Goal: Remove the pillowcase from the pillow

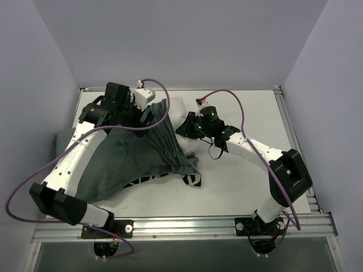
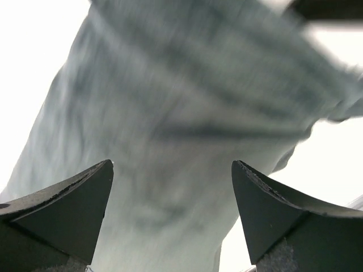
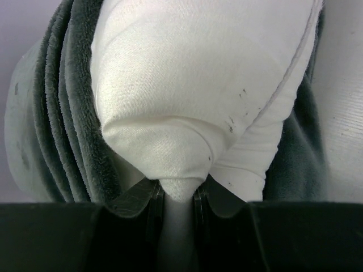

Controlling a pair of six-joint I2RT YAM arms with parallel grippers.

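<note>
White table (image 1: 249, 181), lilac walls (image 1: 181, 39), grey pillowcase (image 1: 130, 158) around pillow (image 3: 187, 102)

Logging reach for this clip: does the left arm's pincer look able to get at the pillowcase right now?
Probably yes: the left pincer stands open, with the pillowcase directly ahead of it and nothing between. The right pincer pinches the pillow, seemingly clear of that path.

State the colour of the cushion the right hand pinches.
The plump fabric cushion is plain white, clearest in the right wrist view.
</note>
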